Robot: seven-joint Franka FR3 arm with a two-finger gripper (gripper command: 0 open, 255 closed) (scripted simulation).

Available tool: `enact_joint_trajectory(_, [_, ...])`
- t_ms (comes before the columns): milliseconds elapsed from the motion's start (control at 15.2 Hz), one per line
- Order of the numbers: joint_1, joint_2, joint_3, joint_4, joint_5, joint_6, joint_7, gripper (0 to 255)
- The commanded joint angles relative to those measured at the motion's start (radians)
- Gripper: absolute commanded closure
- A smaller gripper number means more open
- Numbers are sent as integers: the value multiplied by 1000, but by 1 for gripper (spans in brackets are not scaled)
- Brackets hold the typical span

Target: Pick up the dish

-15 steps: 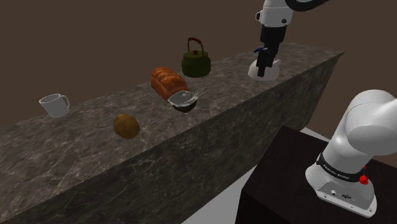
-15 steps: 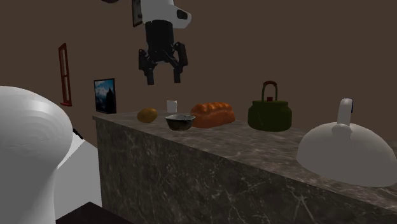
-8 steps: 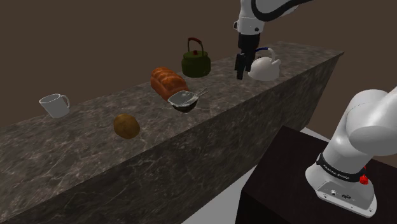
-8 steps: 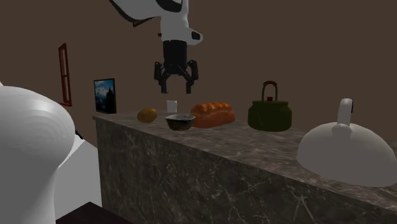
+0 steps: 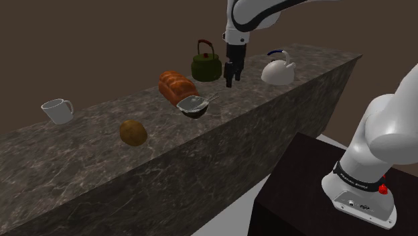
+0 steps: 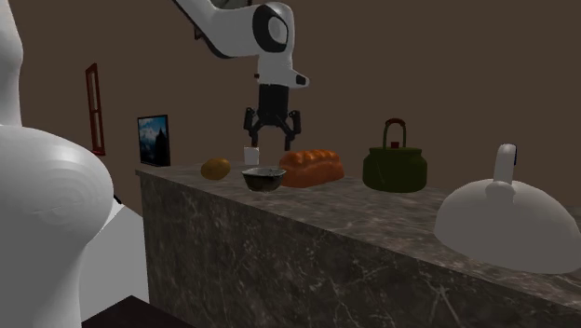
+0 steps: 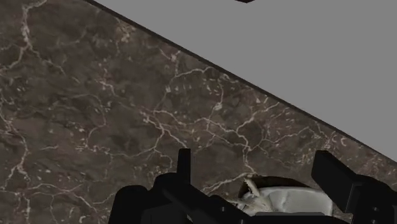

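The gripper [image 5: 231, 75] hangs in the air above the counter [image 5: 94, 154] with its fingers [image 7: 184, 167] spread wide, and nothing is held or touched. In the wrist view the dish [image 7: 287, 200] shows low down between the two fingers, clear of both. The dish [image 5: 193, 106] is a dark bowl with a pale inside; it sits on the counter just in front of a loaf of bread [image 5: 177, 86], and in the shoulder view the gripper is above it and to the right.

The counter is dark stone with pale veins, set before a plain brown wall [image 5: 100, 40]. A grey floor [image 7: 305, 51] lies beyond its edge. A framed picture [image 6: 154, 140] hangs on the wall.

A green kettle [image 5: 205, 65] stands just beside the gripper on the shoulder view's left, and a white kettle [image 5: 278, 70] stands further right. A potato [image 5: 133, 132] and a mug [image 5: 57, 110] sit well apart from the dish, toward the left end
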Motion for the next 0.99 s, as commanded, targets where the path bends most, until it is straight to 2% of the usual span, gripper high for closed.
enact_joint_trajectory(0, [6, 86, -3, 68, 26, 14, -27, 0])
enact_joint_trajectory(462, [12, 365, 10, 345, 110, 3, -100, 0])
enact_joint_trajectory(858, [6, 624, 39, 660, 162, -64, -136, 0])
enact_joint_trajectory(924, [5, 640, 41, 682, 164, -70, -137, 0])
